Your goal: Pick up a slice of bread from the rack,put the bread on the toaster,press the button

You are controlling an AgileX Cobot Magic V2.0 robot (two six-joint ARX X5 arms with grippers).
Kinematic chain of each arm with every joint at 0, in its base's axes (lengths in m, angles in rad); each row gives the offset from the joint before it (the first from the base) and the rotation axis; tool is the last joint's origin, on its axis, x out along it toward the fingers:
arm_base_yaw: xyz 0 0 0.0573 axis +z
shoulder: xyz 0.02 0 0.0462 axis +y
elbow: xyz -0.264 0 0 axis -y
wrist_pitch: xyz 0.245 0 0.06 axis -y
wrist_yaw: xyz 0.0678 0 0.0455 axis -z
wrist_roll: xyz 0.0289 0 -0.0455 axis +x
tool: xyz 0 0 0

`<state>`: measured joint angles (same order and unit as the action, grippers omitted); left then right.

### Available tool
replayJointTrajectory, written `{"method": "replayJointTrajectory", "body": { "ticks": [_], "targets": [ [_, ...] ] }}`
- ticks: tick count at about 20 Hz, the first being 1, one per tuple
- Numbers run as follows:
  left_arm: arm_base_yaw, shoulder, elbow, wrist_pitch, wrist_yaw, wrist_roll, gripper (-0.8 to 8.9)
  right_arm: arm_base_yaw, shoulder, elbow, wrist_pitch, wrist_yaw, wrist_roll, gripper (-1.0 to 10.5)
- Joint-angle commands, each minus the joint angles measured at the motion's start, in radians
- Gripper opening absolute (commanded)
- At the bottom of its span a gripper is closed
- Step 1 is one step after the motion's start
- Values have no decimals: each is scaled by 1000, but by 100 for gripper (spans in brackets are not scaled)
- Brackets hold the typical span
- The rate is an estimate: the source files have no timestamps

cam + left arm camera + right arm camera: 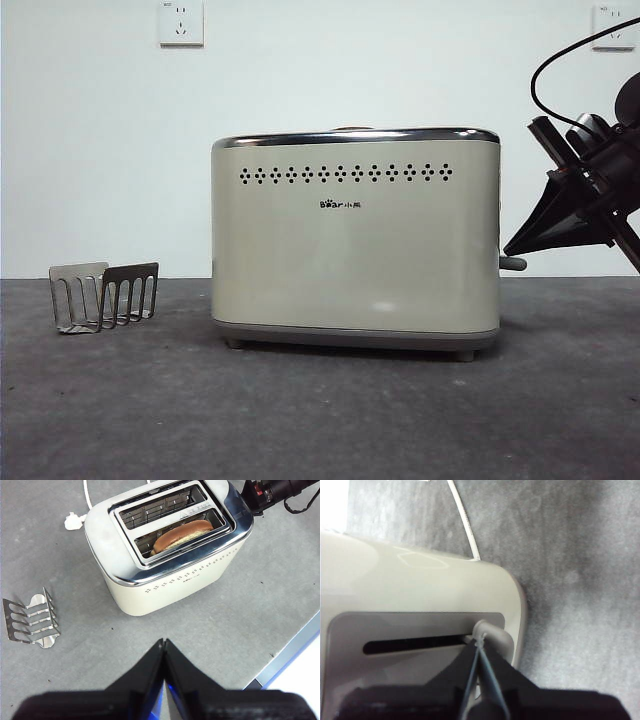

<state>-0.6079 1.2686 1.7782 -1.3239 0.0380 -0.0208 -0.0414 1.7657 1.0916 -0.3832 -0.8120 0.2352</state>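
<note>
Bread (pixel 181 534) in toaster (pixel 355 240) slot; rack (pixel 104 296) left of toaster, apart.

The scene is being viewed level from table height in the front view, with the toaster (pixel 355 240) standing near and large against the wall. From the left wrist view it is being looked down on from well above, the toaster (pixel 165 550) and rack (pixel 31 622) both being taken in. The button (pixel 490 634) is being framed very close in the right wrist view; it (pixel 513 264) is shared with the front view.
</note>
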Motion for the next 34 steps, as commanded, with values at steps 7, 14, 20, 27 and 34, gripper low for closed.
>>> {"method": "replayJointTrajectory", "body": {
  "ticks": [7, 14, 20, 27, 34],
  "targets": [
    [-2, -2, -5, 2, -1, -13, -6, 1, 48, -38, -50, 83, -21, -6],
    [-2, -2, -5, 2, 0, -13, -5, 2, 36, 11, -64, 56, -19, -6],
    [-2, -2, -5, 2, -1, -13, -5, 4, -18, 109, -158, 52, -39, -6],
    [-2, -2, -5, 2, -1, -13, -5, 4, -154, 116, -208, 53, -53, -5],
    [-2, -3, -5, 2, 64, -38, -4, 4, -489, 127, -360, 184, -87, -4]
  ]
}}
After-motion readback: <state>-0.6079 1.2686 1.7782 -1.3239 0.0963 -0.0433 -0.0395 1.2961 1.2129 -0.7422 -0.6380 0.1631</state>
